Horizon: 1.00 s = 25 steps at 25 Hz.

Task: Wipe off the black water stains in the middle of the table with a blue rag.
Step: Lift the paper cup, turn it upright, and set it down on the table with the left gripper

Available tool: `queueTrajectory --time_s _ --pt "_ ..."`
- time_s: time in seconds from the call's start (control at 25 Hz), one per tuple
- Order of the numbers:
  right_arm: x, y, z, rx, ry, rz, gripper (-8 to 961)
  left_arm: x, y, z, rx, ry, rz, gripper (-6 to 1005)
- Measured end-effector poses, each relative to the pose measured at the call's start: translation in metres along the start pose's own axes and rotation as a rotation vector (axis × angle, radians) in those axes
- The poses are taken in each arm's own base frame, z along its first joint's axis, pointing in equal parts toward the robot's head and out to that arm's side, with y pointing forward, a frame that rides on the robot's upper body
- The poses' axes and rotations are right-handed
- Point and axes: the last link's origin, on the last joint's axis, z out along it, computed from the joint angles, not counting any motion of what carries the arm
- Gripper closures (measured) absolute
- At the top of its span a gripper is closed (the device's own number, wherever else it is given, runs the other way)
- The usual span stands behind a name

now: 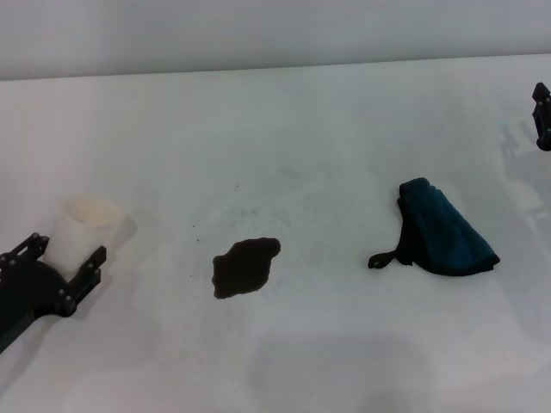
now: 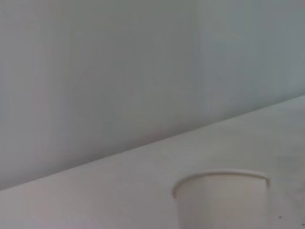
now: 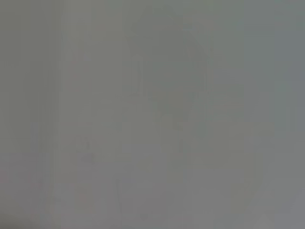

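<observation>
**Rag and stain untouched, my left pincer around the cup**

My left gripper (image 1: 67, 255) is low at the left edge of the table (image 1: 344, 353), fingers spread apart with the white paper cup (image 1: 86, 225) tilted between them. Can't tell if the fingers (image 1: 89, 262) actually touch the cup wall. Left wrist view: only the cup (image 2: 221, 199) rim and upper wall close up, tabletop behind it, plain wall beyond.

My right gripper (image 1: 541, 116) is barely in view at the far right edge, raised above the table, well apart from everything. Open or closed: cannot tell. Right wrist view is a flat grey blur, nothing readable.

The black water stains (image 1: 245, 266): one dark lobed blotch in the middle of the table, between cup and rag, a few tiny specks near it.

The blue rag (image 1: 445, 232) lies bunched on the right side, well apart from the blotch, its black loop strap (image 1: 385, 257) trailing toward the stain. Neither gripper touches it.
</observation>
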Motion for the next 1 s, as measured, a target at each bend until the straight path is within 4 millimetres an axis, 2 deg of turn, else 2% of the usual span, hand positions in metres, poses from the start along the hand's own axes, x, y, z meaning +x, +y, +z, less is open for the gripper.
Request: queueTrajectory --time_s 0.68,1.0 --pt "0.002 -0.003 -0.002 0.008 0.012 0.0 688 -0.013 0.015 -0.009 0.02 -0.019 0.009 289" --pt "0.003 -0.003 -0.004 0.009 0.012 0.006 687 -0.016 0.014 -0.013 0.053 -0.021 0.007 256"
